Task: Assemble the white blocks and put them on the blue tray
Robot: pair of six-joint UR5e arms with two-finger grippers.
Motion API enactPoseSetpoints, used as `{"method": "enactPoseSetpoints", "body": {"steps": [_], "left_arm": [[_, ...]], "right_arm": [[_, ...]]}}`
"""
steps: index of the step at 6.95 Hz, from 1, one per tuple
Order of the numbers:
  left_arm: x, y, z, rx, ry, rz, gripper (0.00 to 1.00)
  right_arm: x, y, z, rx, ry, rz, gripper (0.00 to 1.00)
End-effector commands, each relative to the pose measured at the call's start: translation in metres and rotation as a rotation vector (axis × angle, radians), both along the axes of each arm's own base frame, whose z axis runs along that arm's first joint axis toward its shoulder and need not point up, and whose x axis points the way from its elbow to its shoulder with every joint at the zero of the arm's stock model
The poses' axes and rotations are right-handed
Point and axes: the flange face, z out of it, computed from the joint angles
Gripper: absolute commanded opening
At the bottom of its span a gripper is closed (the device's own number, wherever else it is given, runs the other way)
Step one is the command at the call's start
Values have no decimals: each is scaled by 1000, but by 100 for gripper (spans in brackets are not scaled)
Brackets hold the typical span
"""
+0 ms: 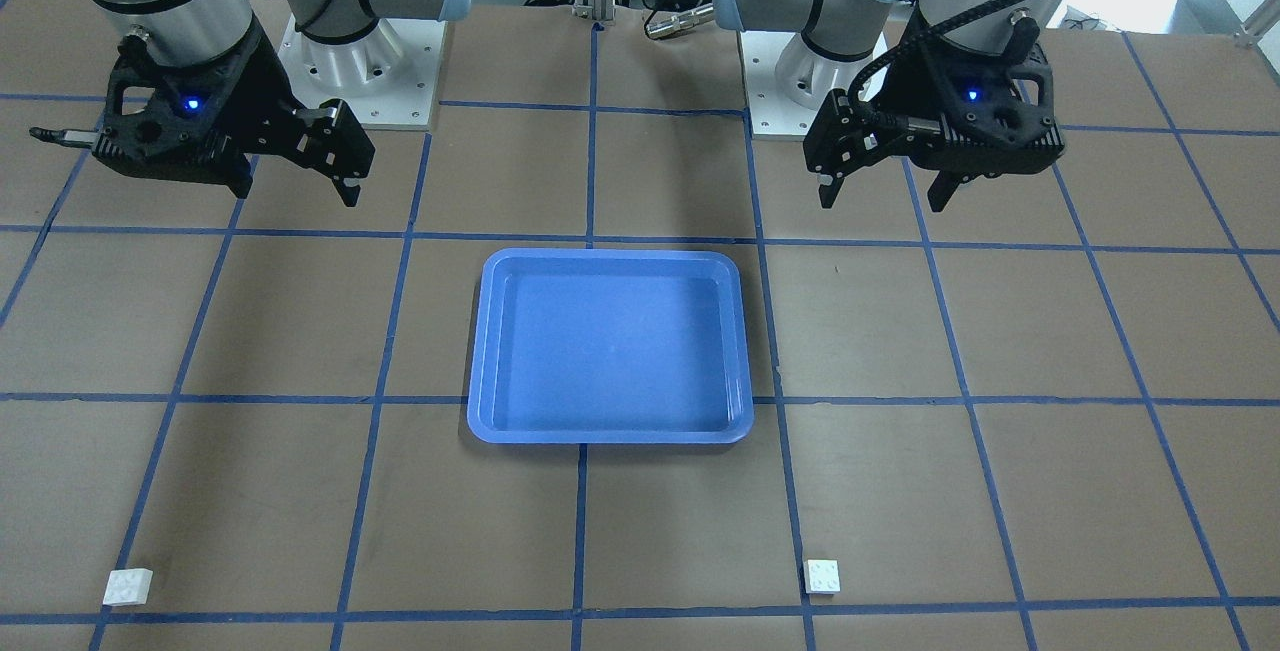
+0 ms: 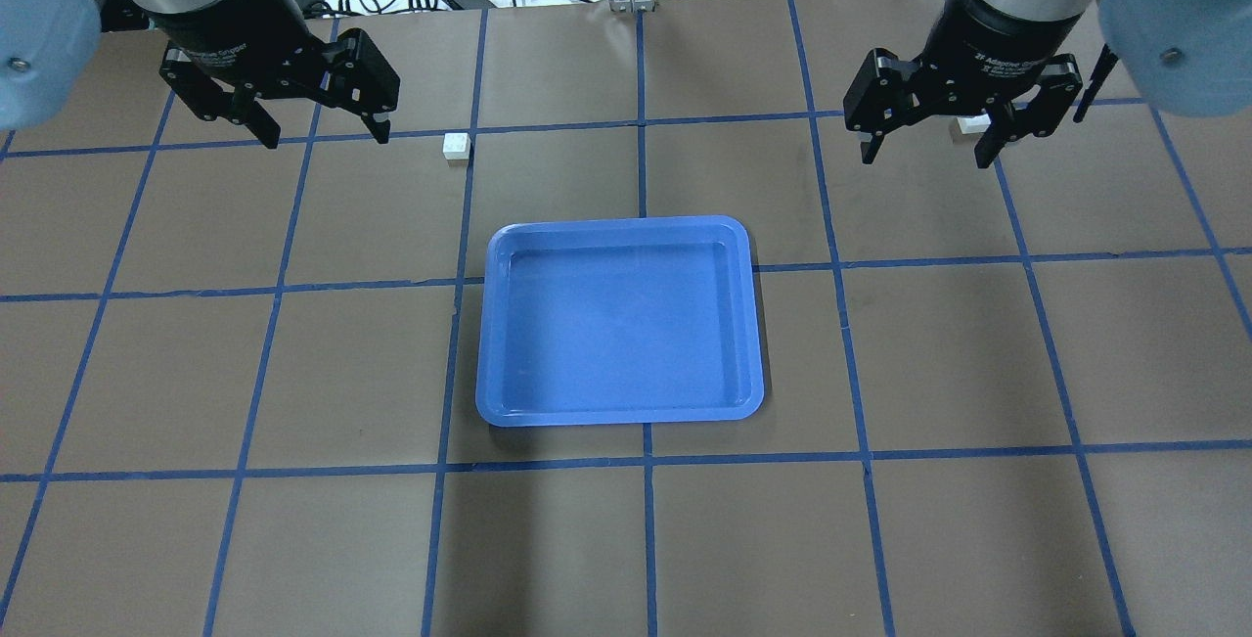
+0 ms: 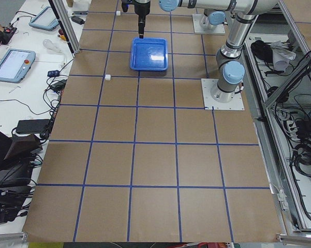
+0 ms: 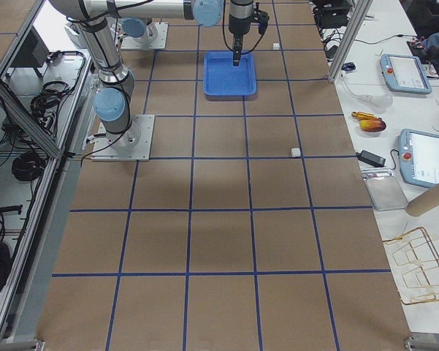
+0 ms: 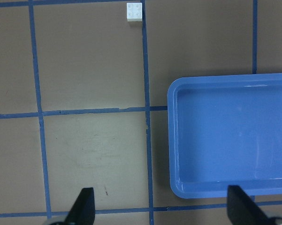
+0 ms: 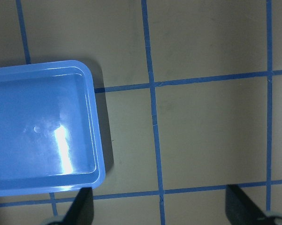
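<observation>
The blue tray (image 2: 621, 226) lies empty at the table's middle; it also shows in the front view (image 1: 610, 258). One white block (image 2: 456, 147) sits beyond the tray's far left corner, also in the front view (image 1: 822, 576) and the left wrist view (image 5: 134, 11). The other white block (image 1: 128, 586) lies far out on my right side and is partly hidden behind the right gripper in the overhead view (image 2: 970, 124). My left gripper (image 2: 326, 138) is open and empty, above the table to the left of the first block. My right gripper (image 2: 924, 159) is open and empty too.
The brown table is marked with a blue tape grid. The tray's rim shows in the left wrist view (image 5: 171, 140) and the right wrist view (image 6: 98, 140). Cables and small tools lie past the far edge. Both arm bases (image 1: 360, 71) stand at my side.
</observation>
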Motion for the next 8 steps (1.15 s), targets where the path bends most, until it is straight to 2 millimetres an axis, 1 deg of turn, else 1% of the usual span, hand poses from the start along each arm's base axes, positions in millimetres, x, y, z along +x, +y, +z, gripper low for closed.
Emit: {"method": "enactPoseSetpoints", "body": {"steps": [1, 2, 3, 4, 5, 6, 7, 8], "left_arm": [[-1, -1, -3, 7, -2, 0, 100], [0, -3, -4, 11, 0, 1, 100], [7, -16, -11, 21, 4, 12, 100], [8, -37, -30, 50, 6, 15, 100], [10, -74, -49, 72, 6, 16, 100], [10, -122, -64, 75, 10, 26, 100], [12, -162, -93, 98, -2, 17, 100], [13, -195, -126, 109, -4, 23, 100]], "right_arm": [[0, 0, -1, 1, -1, 0, 100], [0, 0, 0, -1, -1, 0, 100], [0, -1, 1, -2, -1, 0, 100], [0, -1, 1, -2, 0, 0, 100], [0, -1, 1, -2, 2, 0, 100], [0, 0, -1, 1, 2, 2, 100], [-3, -2, -2, 2, -9, 7, 100], [-10, -6, -1, -5, -20, 42, 100]]}}
